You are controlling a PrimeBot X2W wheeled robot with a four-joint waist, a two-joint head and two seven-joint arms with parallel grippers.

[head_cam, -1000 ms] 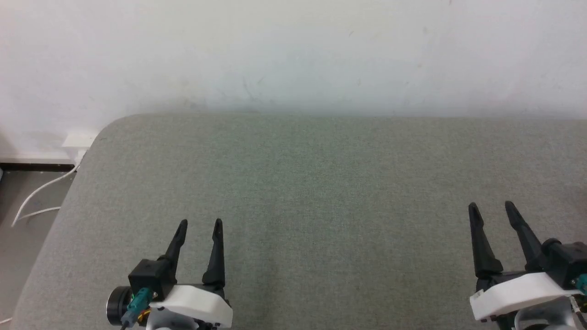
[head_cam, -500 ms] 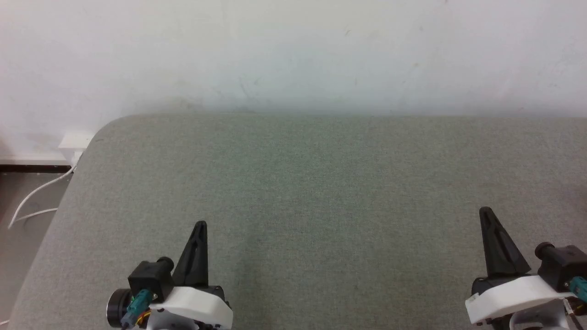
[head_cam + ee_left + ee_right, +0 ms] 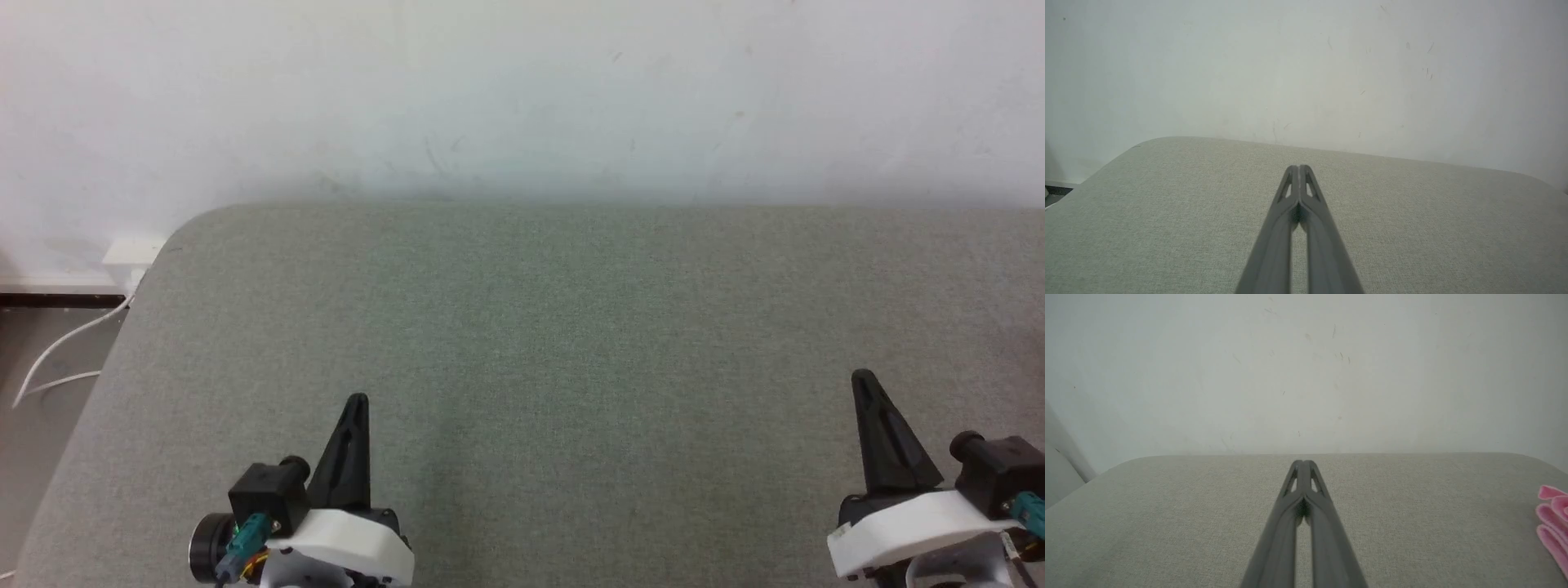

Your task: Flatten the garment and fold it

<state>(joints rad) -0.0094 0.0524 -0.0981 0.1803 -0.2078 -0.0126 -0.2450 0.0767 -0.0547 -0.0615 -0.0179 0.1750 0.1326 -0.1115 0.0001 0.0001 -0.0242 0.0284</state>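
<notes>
Hovering above the grey surface [image 3: 571, 310], left tool [image 3: 357, 402] and right tool [image 3: 864, 379] are pressed together.

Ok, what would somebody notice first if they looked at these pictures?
Probably the bright pink garment, bunched at the far right edge of the right wrist view. Then the dark left fingers and right fingers, both pinched shut and holding nothing, low in the head view over the big grey padded surface.
</notes>
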